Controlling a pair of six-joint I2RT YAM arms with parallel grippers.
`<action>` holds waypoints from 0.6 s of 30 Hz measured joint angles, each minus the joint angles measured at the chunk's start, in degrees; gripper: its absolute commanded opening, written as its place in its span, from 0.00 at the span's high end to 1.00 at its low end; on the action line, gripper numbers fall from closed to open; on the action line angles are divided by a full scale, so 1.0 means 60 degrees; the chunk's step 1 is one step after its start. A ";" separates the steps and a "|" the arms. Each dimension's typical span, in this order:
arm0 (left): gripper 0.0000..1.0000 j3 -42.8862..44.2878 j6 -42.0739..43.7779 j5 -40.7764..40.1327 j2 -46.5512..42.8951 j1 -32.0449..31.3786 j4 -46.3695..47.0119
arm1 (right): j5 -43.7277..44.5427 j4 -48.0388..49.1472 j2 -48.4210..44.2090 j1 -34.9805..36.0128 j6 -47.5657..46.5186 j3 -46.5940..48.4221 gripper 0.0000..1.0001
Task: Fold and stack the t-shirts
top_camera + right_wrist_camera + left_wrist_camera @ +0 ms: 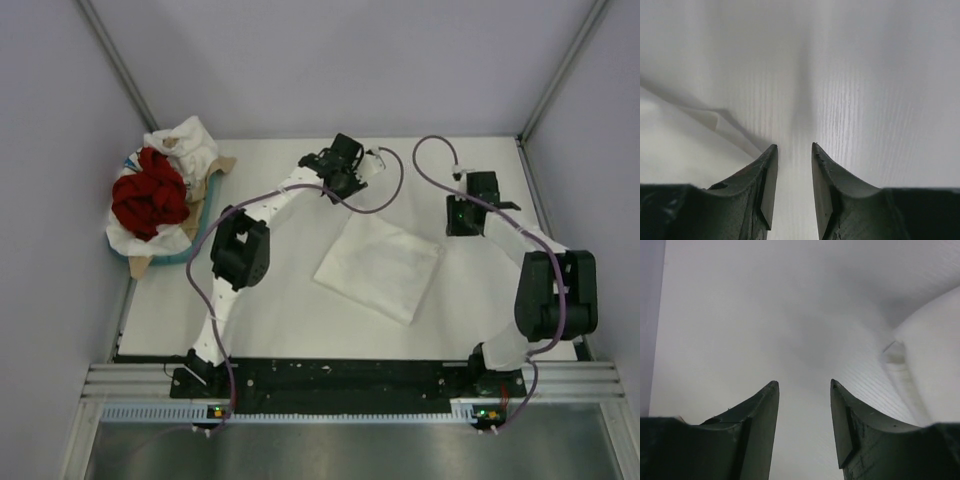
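A folded white t-shirt lies flat in the middle of the table. Its edge shows at the right of the left wrist view and at the left of the right wrist view. A pile of deep red and white t-shirts sits in the tray at the far left. My left gripper is open and empty, just beyond the folded shirt's far left corner. My right gripper is open and empty, just right of the shirt's far right corner.
The teal-rimmed tray with brown cardboard stands at the table's left edge. Purple cables loop over the far table. Metal frame posts rise at the back corners. A black rail runs along the near edge.
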 measured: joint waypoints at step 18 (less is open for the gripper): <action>0.45 -0.4805 -0.2688 0.2852 -0.3643 0.0171 0.0495 | -0.1821 -0.0178 -0.1071 -0.0018 0.4386 -0.2255 0.60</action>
